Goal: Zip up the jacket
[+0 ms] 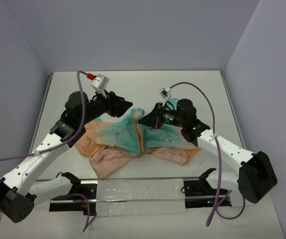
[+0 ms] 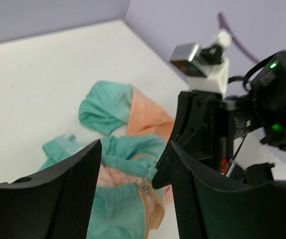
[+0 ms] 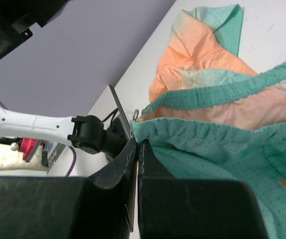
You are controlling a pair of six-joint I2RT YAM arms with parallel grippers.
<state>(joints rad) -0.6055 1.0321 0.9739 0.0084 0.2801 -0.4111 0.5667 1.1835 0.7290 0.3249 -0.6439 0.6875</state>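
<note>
**Jacket Edge Pinched, Zip Pull Approached**

The jacket (image 1: 138, 139) is seen crumpled at the middle of the surface (image 1: 192, 89), between the arms. Its long axis lies left to right and its front opening runs far to near. A teal elastic edge is pinched by the right tool (image 3: 137, 144), probably so the cloth is tensioned. The left tool (image 2: 133, 154) is held spread above a small metal pull (image 2: 145, 189), presumably for gripping it.
</note>
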